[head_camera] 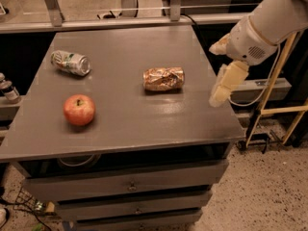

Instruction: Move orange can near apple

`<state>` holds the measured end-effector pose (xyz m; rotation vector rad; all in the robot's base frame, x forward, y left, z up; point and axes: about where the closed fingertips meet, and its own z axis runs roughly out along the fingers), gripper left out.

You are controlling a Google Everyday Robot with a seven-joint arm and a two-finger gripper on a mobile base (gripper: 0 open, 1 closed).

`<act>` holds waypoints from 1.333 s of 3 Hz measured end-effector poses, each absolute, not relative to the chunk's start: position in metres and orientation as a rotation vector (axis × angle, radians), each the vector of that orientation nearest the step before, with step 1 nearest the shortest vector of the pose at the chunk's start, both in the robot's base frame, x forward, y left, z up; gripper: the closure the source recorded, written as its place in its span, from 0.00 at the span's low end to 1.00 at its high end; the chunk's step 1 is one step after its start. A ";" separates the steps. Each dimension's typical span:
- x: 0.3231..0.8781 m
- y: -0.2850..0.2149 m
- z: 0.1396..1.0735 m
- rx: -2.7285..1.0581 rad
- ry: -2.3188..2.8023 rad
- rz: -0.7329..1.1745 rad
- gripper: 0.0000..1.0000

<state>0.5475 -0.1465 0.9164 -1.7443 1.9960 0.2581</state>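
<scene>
The orange can [163,78] lies on its side right of the middle of the grey table [120,124], crumpled and shiny copper. The apple [79,109], red with yellowish patches, sits at the front left of the table, well apart from the can. My gripper [215,76] hangs on the white arm over the table's right edge, to the right of the orange can and clear of it. Its cream fingers [225,83] stand apart with nothing between them.
A green-and-white silver can [71,62] lies at the back left of the table. Drawers [127,184] run below the table's front edge. A small bottle [7,89] stands left of the table. Yellow-framed stand legs [284,109] are at the right on the speckled floor.
</scene>
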 end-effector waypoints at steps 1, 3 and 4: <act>0.589 -0.092 0.894 -1.805 1.915 0.273 0.00; 0.627 -0.047 0.872 -1.906 1.885 0.230 0.00; 0.632 -0.040 0.860 -1.936 1.902 0.226 0.18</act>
